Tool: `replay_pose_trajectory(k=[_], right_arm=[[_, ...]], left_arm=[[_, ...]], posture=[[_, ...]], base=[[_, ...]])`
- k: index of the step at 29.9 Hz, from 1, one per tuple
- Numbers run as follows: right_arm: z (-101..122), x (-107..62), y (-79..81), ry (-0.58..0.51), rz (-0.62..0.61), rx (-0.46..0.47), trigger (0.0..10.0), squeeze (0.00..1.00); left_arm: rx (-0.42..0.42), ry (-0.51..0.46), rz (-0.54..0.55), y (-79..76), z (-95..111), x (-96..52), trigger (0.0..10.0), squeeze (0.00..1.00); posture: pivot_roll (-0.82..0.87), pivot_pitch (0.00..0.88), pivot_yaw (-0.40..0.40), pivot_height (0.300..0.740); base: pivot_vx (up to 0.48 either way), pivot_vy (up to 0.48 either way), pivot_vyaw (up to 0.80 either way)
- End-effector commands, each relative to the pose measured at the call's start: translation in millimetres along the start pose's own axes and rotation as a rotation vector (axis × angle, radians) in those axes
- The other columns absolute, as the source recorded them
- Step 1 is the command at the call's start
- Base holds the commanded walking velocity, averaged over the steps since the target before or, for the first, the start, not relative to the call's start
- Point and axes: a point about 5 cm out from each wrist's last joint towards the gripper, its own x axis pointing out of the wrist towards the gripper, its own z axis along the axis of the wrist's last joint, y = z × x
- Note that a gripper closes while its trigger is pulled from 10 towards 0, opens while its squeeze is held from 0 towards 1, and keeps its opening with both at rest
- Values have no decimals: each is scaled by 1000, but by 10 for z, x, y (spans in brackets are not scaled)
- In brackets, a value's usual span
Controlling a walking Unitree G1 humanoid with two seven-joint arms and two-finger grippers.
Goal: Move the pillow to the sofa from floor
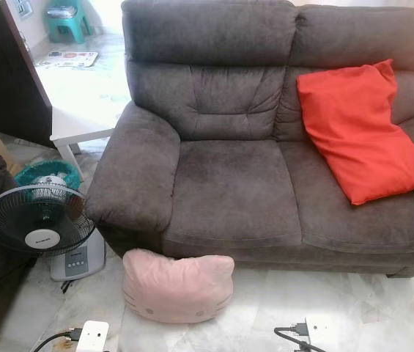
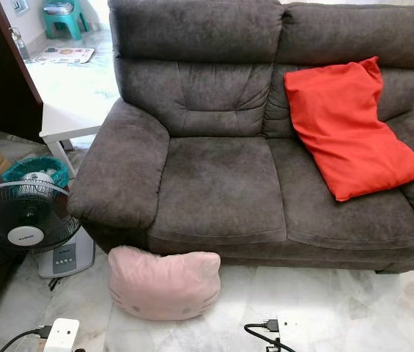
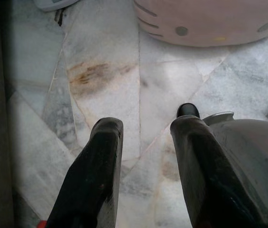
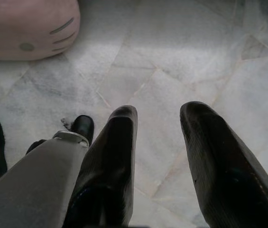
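Pillow [image 1: 178, 286], pink, cat-faced, lies on marble floor [image 1: 280, 308] against near edge of grey sofa [image 1: 236, 191], long axis left-right. Left gripper [image 3: 145, 156] and right gripper [image 4: 162, 142] hang low, fingers apart, empty; pillow ahead, between both, neither clearly nearer.

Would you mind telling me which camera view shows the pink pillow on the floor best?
The left eye view shows the pink pillow best: all of it, leaning against the front of the sofa. The right eye view is similar. Each wrist view catches just an edge of it, with whisker marks, beyond the open left gripper or right gripper.
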Motion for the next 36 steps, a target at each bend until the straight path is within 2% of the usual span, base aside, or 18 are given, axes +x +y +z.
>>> replay_pose_trajectory(k=[1,5,11,21,36], right_arm=[[-44,-10,40,9,26,-3,10000,0],[-40,-15,81,-8,54,-7,10000,0],[-57,-20,96,-8,60,-8,10000,0],[-44,-16,86,-8,57,19,10000,0],[-35,-11,82,1,68,13,10000,0]], left_arm=[[-6,33,14,31,-84,-18,10000,0],[-10,39,21,53,-98,-21,10000,0],[-14,43,25,66,-106,-23,10000,0],[-15,41,20,40,-99,-21,10000,0],[-16,37,25,45,-86,-17,10000,0]], posture=[[140,70,-58,740],[141,74,-58,740],[140,75,-58,740],[138,82,-61,740],[136,87,-60,740]], base=[[0,0,0],[0,0,103],[0,0,758],[0,0,0],[330,0,0]])
